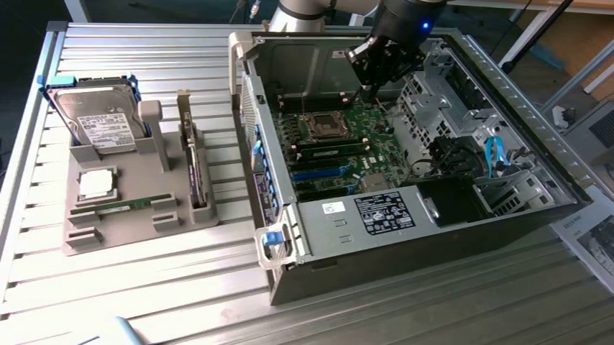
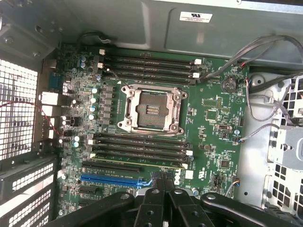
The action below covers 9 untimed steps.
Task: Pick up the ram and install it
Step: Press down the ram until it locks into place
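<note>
The gripper (image 1: 369, 90) is seen inside the open computer case (image 1: 537, 144), hanging above the green motherboard (image 1: 379, 147), and its two fingers (image 2: 164, 182) are pressed together with nothing between them. In the wrist view the closed fingertips are placed over the lower memory slots (image 2: 139, 146) of the motherboard, just beside the blue slot (image 2: 113, 180). Near the fingertips a white logo is printed on the board, but it is partly covered and cannot be read with certainty. Above these slots the empty processor socket (image 2: 151, 109) with its silver frame is seen, and beyond it a second group of memory slots (image 2: 151, 67) is found. A white label (image 2: 196, 16) is fixed on the case wall, and its writing is too small to be read. In the exterior view a black power supply label (image 1: 386, 213) with white text is seen on the front part of the case; its words cannot be made out. The ram (image 1: 125, 206) is standing on its edge in the grey holder tray (image 1: 115, 237) at the exterior view's left, well apart from the gripper. On the same tray a square silver processor (image 1: 97, 184) is laid just behind the ram, and a hard drive (image 1: 99, 122) with a white label is standing tilted at the back.
</note>
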Each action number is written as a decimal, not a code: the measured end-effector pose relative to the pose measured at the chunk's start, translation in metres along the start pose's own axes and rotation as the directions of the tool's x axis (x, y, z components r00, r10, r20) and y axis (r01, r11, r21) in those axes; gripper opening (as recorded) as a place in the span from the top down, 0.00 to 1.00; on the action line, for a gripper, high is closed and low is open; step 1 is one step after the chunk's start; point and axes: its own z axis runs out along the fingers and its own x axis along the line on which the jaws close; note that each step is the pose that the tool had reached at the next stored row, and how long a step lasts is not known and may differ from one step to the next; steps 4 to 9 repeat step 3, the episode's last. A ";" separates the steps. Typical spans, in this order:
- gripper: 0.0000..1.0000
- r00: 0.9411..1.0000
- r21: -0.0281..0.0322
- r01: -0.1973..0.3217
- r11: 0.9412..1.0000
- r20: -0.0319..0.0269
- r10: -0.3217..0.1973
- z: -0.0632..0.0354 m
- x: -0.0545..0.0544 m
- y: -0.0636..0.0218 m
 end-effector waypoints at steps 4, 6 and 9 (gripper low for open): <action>0.89 1.000 0.000 0.000 1.000 0.000 0.000 0.0000 0.000 0.0000; 0.89 1.000 0.000 0.000 1.000 0.000 0.000 0.0000 0.000 0.0000; 0.89 1.000 0.000 0.000 1.000 0.000 0.000 0.0000 0.000 0.0000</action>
